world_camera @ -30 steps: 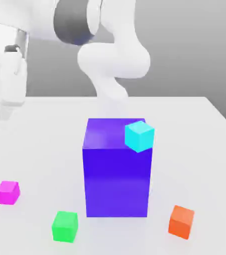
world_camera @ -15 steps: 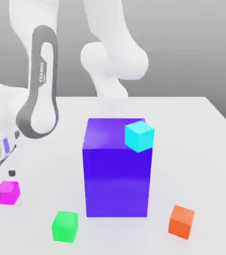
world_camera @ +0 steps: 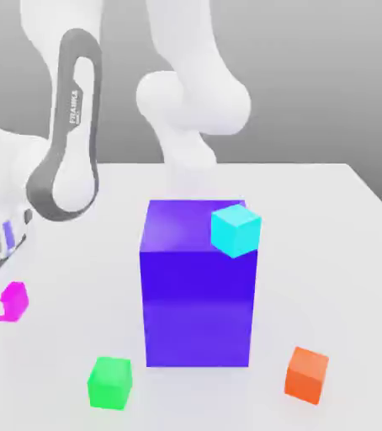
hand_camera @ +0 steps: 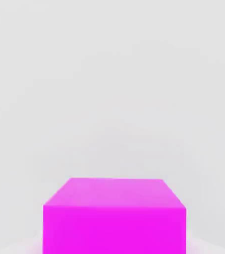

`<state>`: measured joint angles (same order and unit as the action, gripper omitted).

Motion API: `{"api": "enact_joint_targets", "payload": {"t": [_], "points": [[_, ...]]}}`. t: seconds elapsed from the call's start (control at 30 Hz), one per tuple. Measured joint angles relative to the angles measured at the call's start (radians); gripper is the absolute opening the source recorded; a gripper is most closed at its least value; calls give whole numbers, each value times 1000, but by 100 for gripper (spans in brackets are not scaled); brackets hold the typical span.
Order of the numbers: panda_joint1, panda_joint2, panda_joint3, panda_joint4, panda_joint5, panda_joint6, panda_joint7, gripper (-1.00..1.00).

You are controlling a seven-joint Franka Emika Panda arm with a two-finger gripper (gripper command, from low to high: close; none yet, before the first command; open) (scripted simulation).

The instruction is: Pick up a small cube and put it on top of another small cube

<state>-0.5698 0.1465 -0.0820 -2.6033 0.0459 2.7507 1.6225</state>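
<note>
My gripper [world_camera: 2, 296] is low over the table at the exterior view's left, shut on a small magenta cube [world_camera: 16, 300]; white fingers hide part of that cube. The same magenta cube [hand_camera: 114, 216] sits very close in the hand view, with white table beyond it. A small green cube [world_camera: 110, 383] lies on the table near the front, to the right of the magenta one. A small orange cube [world_camera: 306, 375] lies at the front right. A small cyan cube [world_camera: 236, 230] sits at the top right corner of the tall blue block [world_camera: 198, 295].
The tall blue block stands in the middle of the white table [world_camera: 329, 252], far larger than the small cubes. My white arm [world_camera: 68, 135] reaches down from the base behind the block to the left side.
The hand has come down over the magenta cube and closed on it; the cube is now partly covered by the fingers. The other cubes have not moved.
</note>
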Motion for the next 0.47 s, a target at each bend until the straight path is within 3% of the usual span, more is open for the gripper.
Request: {"api": "enact_joint_targets", "payload": {"t": [0.17, 0.33, 0.37, 0.47], "points": [[198, -79, 150, 23, -47, -102, -49, -100], [223, 42, 154, 37, -83, 6, -41, -100], [226, 74, 150, 38, -89, 35, -37, 100], [226, 74, 150, 38, -89, 35, -37, 100]]}}
